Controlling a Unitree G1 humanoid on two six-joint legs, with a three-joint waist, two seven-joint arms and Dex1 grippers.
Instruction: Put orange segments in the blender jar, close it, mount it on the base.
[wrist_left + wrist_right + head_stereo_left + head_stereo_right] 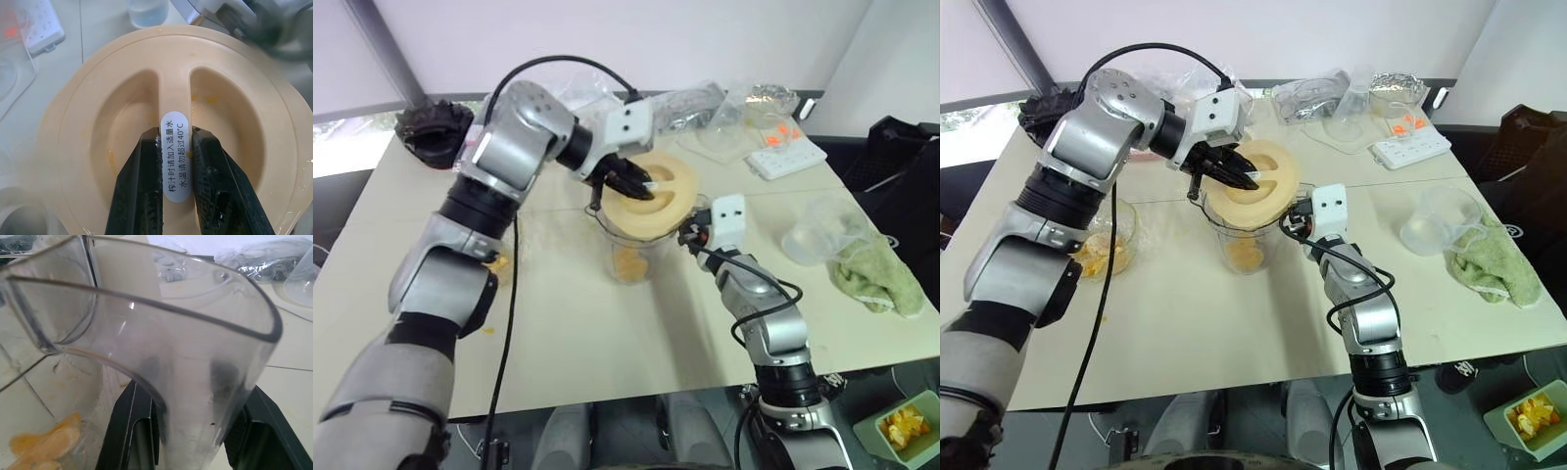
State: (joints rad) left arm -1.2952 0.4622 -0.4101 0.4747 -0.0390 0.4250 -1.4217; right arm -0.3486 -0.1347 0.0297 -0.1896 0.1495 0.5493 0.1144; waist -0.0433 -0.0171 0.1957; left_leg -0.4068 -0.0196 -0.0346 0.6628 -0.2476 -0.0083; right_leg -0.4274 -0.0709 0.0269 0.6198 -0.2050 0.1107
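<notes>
Segments (1246,257) lay at the bottom of the jar (1252,235), which stood upright near the middle of the table (1234,333). From where I sat at the controls, I saw my left gripper (176,166) pinched on the raised central rib of the cream lid (1252,184), one black finger in each recess beside the white label. The lid sat tilted over the jar's mouth, its far edge higher than its near edge; I could not tell whether it touched the rim. My right gripper (195,431) came in level from the right and clasped the jar's clear handle (195,377), its fingers (132,431) pressed on either side of it.

Left of the jar, partly behind my left arm, stood a glass dish (1107,250) with more orange pieces in it. A black ruffled lump (433,132) lay at the far left corner. On the right side lay a clear tub (1435,223) touching a green cloth (1494,259). Further back on the right was a white power strip with small orange-red bits (1408,122) just beyond it, and crumpled clear bags (1317,98) lay along the far edge. Off the table, at the near right, a green bin (901,428) held fruit scraps.
</notes>
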